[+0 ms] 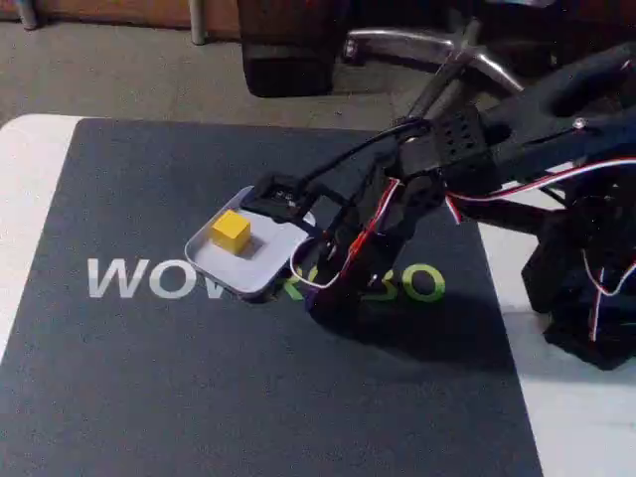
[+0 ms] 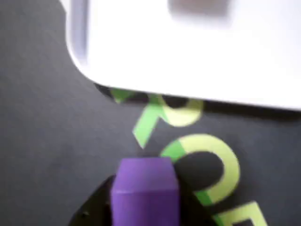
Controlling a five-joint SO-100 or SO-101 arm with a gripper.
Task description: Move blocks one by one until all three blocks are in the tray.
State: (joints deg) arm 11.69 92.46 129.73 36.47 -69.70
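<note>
Pale lavender-grey, the tray (image 1: 260, 270) sits near the middle of the dark mat (image 1: 149, 397), and everything else is placed from it. In the fixed view the yellow block (image 1: 231, 231) rests inside the tray, toward its left part, with bare tray floor open to the right of it up to the rim. The tray partly covers the printed lettering (image 1: 139, 278) on the mat, whose white letters run out to the left of the tray and green ones to the right.

The gripper (image 1: 323, 288) is down at the mat just beside the tray's right edge, the black arm (image 1: 467, 149) reaching in from the right. In the wrist view the purple block (image 2: 145, 194) sits at the bottom centre, flanked on both sides by dark gripper parts; the fingers look closed on it, though the contact faces themselves are hidden. The tray's rounded rim (image 2: 141, 89) lies just above the block in that view, with a strip of mat and green lettering (image 2: 207, 160) between them, so block and tray are apart.

Left of and in front of the tray, the mat is broad and open. Beyond the mat's left edge shows the white table (image 1: 25, 199).
</note>
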